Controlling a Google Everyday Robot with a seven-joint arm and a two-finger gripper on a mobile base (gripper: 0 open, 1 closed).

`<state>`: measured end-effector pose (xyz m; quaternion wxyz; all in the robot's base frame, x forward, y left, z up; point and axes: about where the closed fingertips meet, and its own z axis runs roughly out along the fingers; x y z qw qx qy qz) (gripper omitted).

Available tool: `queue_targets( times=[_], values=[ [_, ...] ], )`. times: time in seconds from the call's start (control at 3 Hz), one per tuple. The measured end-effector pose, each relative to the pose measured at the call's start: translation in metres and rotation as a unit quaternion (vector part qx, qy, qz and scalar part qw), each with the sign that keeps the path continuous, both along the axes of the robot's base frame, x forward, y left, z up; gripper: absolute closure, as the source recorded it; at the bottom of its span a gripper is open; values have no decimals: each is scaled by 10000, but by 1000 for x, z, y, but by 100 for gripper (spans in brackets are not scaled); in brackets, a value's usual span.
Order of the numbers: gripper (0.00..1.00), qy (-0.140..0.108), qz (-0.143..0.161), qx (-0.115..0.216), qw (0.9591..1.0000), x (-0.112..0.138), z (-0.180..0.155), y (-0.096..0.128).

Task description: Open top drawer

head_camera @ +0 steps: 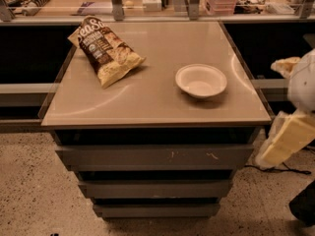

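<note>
Hanging beside the desk's right edge, the gripper [294,104] touches nothing; it is spread fully open. One white bowl [201,80] sits near that edge, one snack bag [106,48] towards the back-left corner. Under the front edge, three grey drawers stack: the top drawer [152,156], scratched, above two narrower drawers [153,189].

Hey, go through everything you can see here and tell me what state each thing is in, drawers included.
Top drawer: looks shut or barely ajar, with a dark gap above its front.
Middle drawer: looks shut.
Bottom drawer: looks shut.
Chip bag: lying on the tabletop.
Bowl: upright, empty.
End effector: at the right edge of the view, apart from the drawers.
</note>
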<state>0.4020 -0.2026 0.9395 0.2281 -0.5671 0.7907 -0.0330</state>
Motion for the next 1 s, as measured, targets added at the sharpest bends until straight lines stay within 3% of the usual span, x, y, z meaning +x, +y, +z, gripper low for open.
queue_targets(
  times=[0.33,0.67,1.0],
  values=[
    [0,-19,-210,655,9976,-23,-56,2],
    [0,47,-354,1470,9885,-26,-129,12],
    [0,-261,-513,1768,9826,-10,-125,16]
  ],
)
